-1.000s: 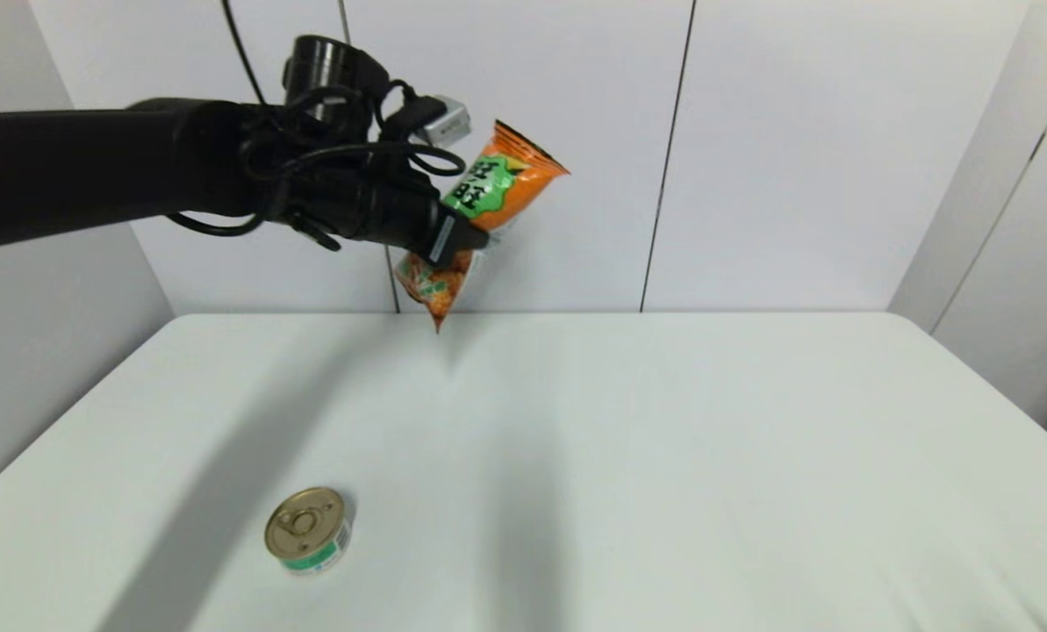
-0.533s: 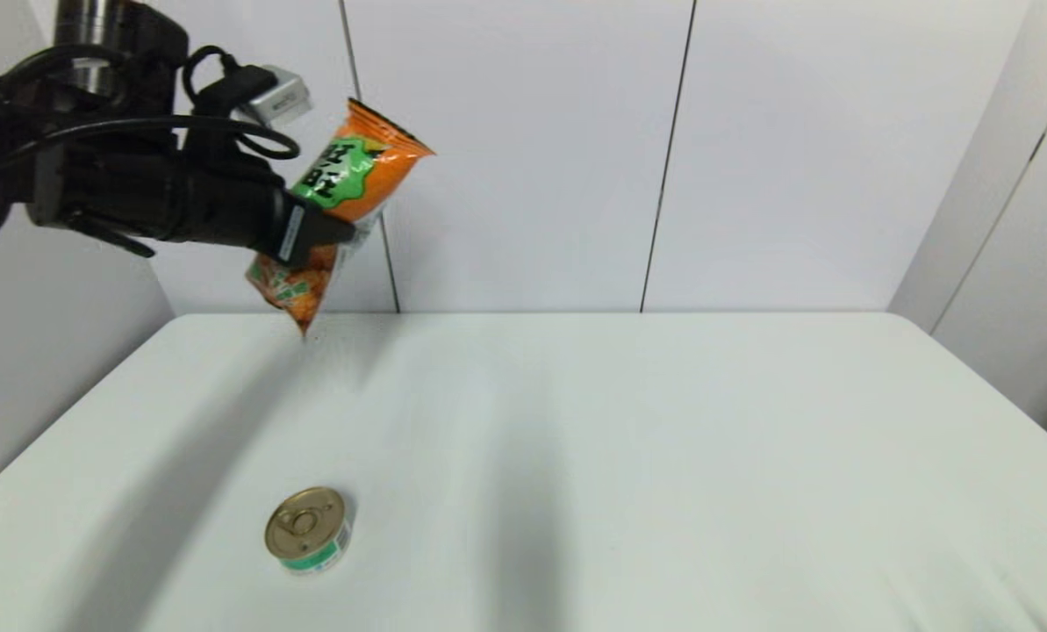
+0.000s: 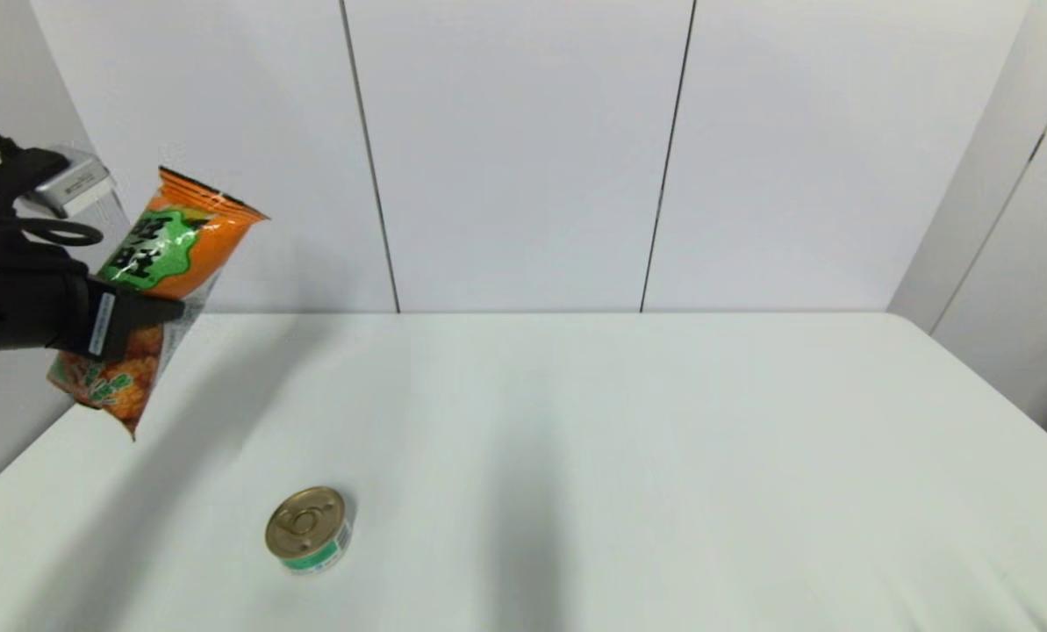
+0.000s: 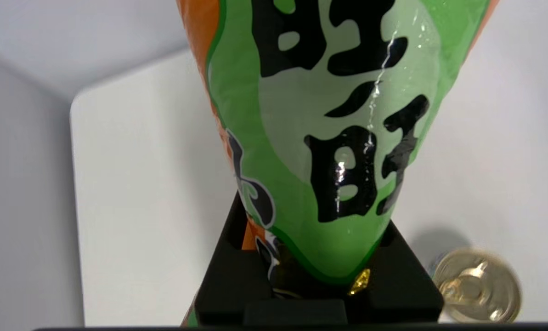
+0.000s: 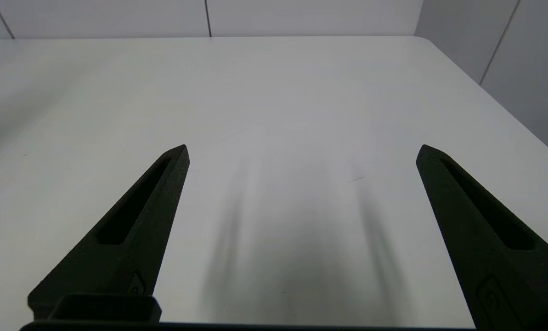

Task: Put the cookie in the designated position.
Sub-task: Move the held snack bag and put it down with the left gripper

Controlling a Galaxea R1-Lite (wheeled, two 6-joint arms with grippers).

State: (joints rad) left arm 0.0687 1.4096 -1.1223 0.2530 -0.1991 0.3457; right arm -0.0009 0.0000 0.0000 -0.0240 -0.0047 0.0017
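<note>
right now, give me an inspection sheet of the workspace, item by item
surface: white table, plain top, only arm shadows across it
job's things: oblong orange plastic snack packet with green badge, held in the air, tilted, above the table's left edge
clutter: small round gold-lidded tin with green label, upright on the table near the front left, apart from the packet
grippers: left gripper shut on the packet's middle at far left; right gripper open, low over bare table, holding nothing
cables: black cable looped on the left wrist, clear of the packet
surroundings: white panelled wall behind the table; no marked placement spot seen
</note>
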